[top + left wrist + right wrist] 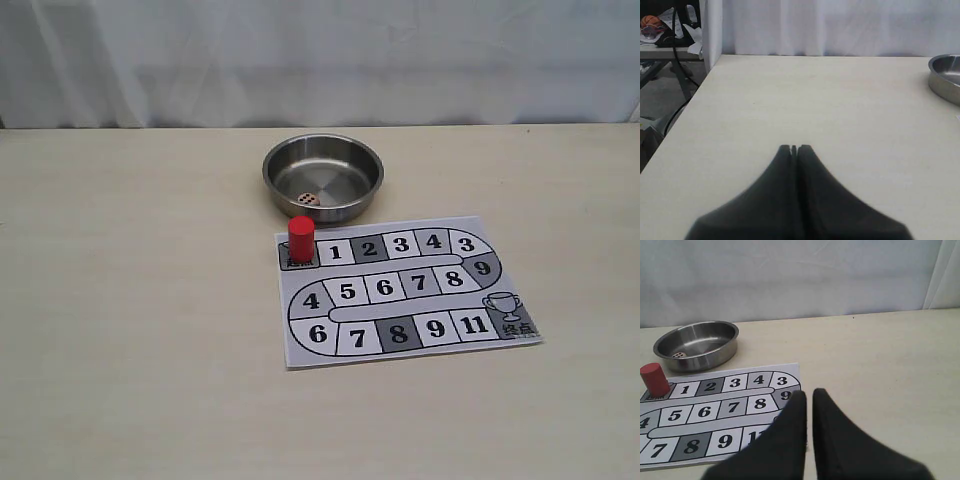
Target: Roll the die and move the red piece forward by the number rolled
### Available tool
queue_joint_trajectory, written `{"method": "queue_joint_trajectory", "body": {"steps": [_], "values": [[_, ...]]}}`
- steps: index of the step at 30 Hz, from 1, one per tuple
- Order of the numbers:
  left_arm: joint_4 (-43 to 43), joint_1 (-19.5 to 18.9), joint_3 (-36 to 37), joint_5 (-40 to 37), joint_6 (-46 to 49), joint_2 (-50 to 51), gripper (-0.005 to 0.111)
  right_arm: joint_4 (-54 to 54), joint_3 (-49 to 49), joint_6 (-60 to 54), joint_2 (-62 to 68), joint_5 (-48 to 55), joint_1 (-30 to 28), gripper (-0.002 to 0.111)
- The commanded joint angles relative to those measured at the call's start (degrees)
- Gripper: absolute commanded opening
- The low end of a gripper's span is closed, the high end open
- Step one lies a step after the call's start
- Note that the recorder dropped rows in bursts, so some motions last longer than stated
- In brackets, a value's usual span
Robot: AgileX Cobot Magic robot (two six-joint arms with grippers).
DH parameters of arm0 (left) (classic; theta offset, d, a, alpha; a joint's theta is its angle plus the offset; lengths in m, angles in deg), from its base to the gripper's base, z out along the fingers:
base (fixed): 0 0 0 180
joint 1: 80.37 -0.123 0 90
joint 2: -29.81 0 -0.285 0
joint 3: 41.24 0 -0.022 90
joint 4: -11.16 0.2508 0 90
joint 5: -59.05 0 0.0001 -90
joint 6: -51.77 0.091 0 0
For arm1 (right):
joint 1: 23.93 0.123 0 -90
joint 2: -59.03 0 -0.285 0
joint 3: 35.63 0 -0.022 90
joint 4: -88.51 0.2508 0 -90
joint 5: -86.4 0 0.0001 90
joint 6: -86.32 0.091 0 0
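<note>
The die is a tiny pale cube with dark pips lying inside the steel bowl; the right wrist view also shows the die. The red piece stands upright on the start square at the far-left corner of the paper board. It shows again as the red piece in the right wrist view. My left gripper is shut and empty over bare table, far left of the bowl. My right gripper hovers by the board's right edge, its fingers together but for a thin slit, holding nothing. Neither gripper appears in the exterior view.
The bowl's rim shows at the edge of the left wrist view. The board carries numbered squares and a trophy square. A white curtain backs the table. The table's left edge drops to cluttered floor.
</note>
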Motion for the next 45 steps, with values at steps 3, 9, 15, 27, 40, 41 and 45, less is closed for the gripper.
{"method": "queue_joint_trajectory", "body": {"steps": [3, 9, 15, 27, 40, 41, 45], "values": [[0.0, 0.0, -0.4, 1.0, -0.4, 0.0, 0.000, 0.0, 0.1, -0.1, -0.2, -0.3, -0.2, 0.004], [0.0, 0.0, -0.4, 1.0, -0.4, 0.0, 0.000, 0.0, 0.1, -0.5, -0.2, -2.2, -0.2, 0.004], [0.0, 0.0, -0.4, 1.0, -0.4, 0.0, 0.000, 0.7, 0.1, -0.5, -0.2, -23.8, -0.2, 0.004], [0.0, 0.0, -0.4, 1.0, -0.4, 0.0, 0.000, 0.7, -11.0, 0.2, -0.2, -25.4, -0.2, 0.004], [0.0, 0.0, -0.4, 1.0, -0.4, 0.0, 0.000, 3.3, -19.9, 0.2, 7.8, -14.2, -0.2, 0.004], [0.0, 0.0, -0.4, 1.0, -0.4, 0.0, 0.000, 3.0, -20.1, 0.1, 9.3, -14.2, -0.2, 0.004], [0.0, 0.0, -0.4, 1.0, -0.4, 0.0, 0.000, 3.0, -20.5, -1.7, 14.7, -20.5, -0.2, 0.004]]}}
